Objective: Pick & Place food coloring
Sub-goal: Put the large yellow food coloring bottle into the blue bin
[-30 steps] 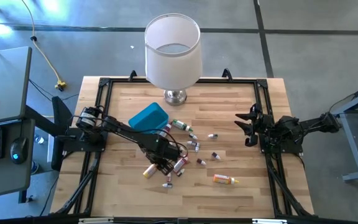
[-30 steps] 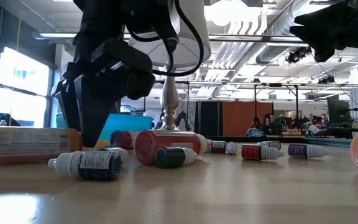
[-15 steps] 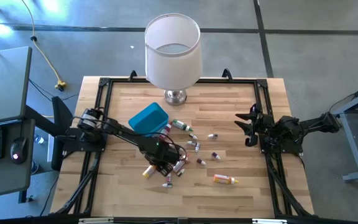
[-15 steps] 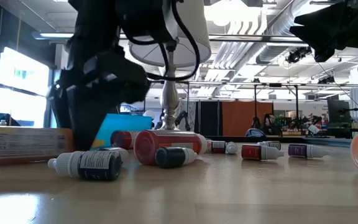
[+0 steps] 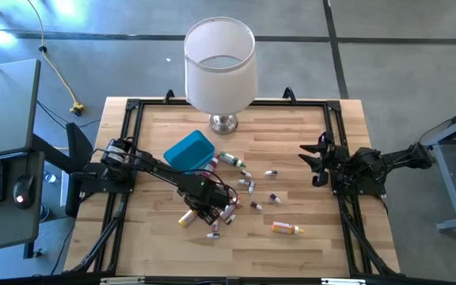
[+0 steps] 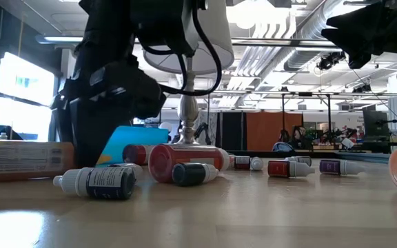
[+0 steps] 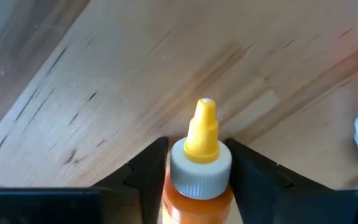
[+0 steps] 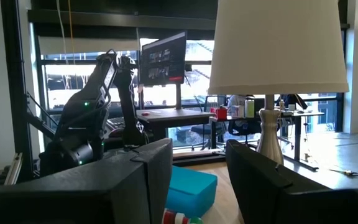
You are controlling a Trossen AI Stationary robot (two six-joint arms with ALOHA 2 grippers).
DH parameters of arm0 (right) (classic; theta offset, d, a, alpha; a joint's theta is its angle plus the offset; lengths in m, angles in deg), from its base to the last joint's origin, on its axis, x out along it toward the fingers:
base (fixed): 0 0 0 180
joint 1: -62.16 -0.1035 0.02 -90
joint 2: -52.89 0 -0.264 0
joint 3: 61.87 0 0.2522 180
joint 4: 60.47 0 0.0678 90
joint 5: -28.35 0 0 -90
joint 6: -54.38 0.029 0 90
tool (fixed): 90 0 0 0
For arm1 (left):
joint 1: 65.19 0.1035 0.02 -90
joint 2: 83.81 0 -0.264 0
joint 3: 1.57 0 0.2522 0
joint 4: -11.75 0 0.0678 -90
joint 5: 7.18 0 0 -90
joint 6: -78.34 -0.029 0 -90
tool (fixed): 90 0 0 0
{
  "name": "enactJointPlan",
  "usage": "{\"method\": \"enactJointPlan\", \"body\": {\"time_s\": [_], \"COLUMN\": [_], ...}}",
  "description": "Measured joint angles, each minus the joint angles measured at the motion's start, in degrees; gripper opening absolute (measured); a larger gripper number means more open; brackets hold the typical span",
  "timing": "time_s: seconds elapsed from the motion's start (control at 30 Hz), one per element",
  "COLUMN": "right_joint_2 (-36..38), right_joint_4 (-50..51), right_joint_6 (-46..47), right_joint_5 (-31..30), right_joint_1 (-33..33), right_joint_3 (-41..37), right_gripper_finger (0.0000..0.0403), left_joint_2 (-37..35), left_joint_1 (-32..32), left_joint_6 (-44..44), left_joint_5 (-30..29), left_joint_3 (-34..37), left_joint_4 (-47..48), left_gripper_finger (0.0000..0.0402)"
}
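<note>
Orange bottle (image 7: 199, 180) (yellow tip) sits between left gripper (image 7: 194, 171) fingers, which are closing on it; right gripper (image 5: 317, 162) open.

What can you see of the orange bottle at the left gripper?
The orange bottle is a small dropper bottle with translucent orange body, ribbed white collar and yellow nozzle tip. It lies on the wooden table, at the left front of the scattered bottles, between the left gripper's two dark fingers, which flank its neck. Whether they squeeze it is unclear.
</note>
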Motion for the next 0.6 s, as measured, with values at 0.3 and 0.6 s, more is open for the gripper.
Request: {"method": "enactJointPlan", "body": {"time_s": [0.3, 0.6], "right_joint_2": [0.0, 0.0], "right_joint_4": [0.02, 0.02], "right_joint_6": [0.0, 0.0], "right_joint_5": [0.0, 0.0], "right_joint_1": [-0.01, 0.0], "right_joint_3": [0.0, 0.0], "right_gripper_finger": [0.0144, 0.0144], "left_joint_2": [0.87, 0.39], "left_joint_1": [-0.07, -0.07], "left_joint_6": [-5.28, -12.12], "left_joint_5": [-3.24, -33.36], "left_joint_3": [-6.09, -29.95], "left_joint_4": [4.93, 29.21], "left_gripper_finger": [0.0097, 0.0098]}}
